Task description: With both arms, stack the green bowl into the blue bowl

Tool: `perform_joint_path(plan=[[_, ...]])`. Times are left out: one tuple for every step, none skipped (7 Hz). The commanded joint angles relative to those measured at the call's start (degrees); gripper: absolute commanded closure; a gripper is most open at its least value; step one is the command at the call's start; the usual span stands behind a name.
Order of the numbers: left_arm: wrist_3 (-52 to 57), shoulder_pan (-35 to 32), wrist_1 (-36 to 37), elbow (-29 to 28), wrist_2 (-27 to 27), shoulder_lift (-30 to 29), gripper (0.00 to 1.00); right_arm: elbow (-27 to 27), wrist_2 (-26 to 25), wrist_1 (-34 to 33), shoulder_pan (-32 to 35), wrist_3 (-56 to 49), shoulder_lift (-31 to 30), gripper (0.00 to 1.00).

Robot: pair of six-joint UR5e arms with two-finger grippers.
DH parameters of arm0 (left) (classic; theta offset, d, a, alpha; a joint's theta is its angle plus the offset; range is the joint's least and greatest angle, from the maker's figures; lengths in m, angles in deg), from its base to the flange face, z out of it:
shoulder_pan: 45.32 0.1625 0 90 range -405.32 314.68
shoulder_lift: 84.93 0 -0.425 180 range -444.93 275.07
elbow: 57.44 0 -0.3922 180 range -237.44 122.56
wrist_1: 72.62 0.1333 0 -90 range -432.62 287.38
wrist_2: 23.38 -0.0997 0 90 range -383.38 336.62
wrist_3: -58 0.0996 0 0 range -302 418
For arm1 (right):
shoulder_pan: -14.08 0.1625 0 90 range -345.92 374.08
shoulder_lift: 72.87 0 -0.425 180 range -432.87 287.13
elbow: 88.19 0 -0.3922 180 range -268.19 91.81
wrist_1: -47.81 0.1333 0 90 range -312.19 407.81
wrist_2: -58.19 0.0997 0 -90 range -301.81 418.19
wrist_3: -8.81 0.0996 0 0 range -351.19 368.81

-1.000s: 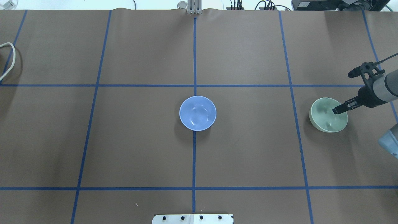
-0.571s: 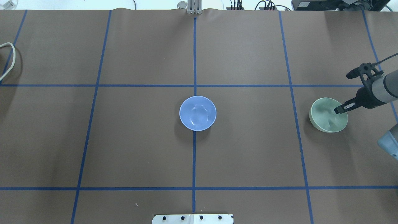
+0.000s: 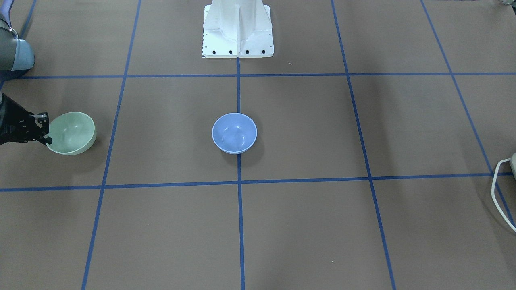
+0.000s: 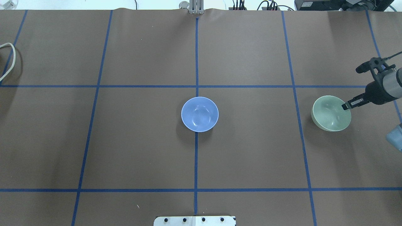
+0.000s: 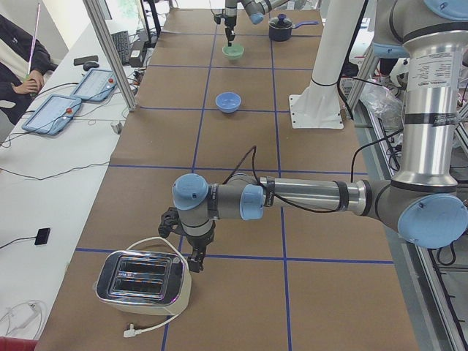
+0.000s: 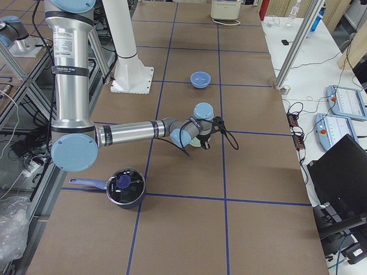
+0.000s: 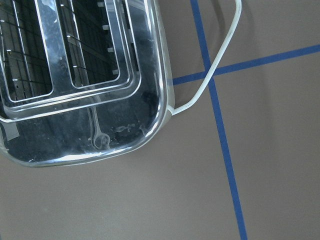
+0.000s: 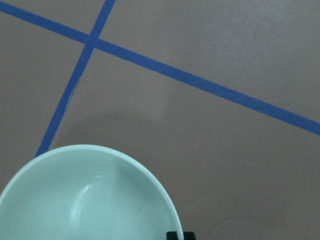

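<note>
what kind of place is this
Probably a robotics lab set up for recording tasks: a table marked with a blue tape grid, two robot arms, and operators' tablets on a bench beside it.

Overhead view: steeply downward, small round periwinkle-blue bowl (image 4: 199,114) centred. Front-facing view: same bowl from the opposite side, white metal pedestal (image 3: 238,28) beyond it. Side views: distant, along the brown table (image 5: 168,139) toward that bowl from opposite ends. Right wrist view: close above the round pale mint-green bowl (image 8: 87,195). Left wrist view: close above a chrome toaster (image 7: 80,75).
</note>
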Motion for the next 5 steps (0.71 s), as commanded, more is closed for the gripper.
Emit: perform_joint_path(plan=[[-3.3, 0.0, -0.02, 0.2, 0.15, 0.33, 0.01, 0.05, 1.18, -0.31, 0.76, 6.77, 4.19, 1.0], [-10.81, 0.0, -0.37, 1.15, 1.98, 0.68, 0.01, -0.12, 2.48, -0.31, 0.76, 13.35, 7.52, 1.0], [-12.1, 0.0, -0.37, 2.56, 3.74, 1.2, 0.01, -0.73, 4.59, -0.66, 0.76, 19.08, 11.39, 1.0], [-11.94, 0.0, -0.46, 3.01, 4.28, 2.16, 0.01, -2.57, 4.78, -4.92, 0.41, 25.05, 15.78, 1.0], [-12.03, 0.0, -0.46, 3.27, 4.29, 2.26, 0.01, -5.11, 3.39, -10.62, -2.55, 30.5, 20.78, 1.0]])
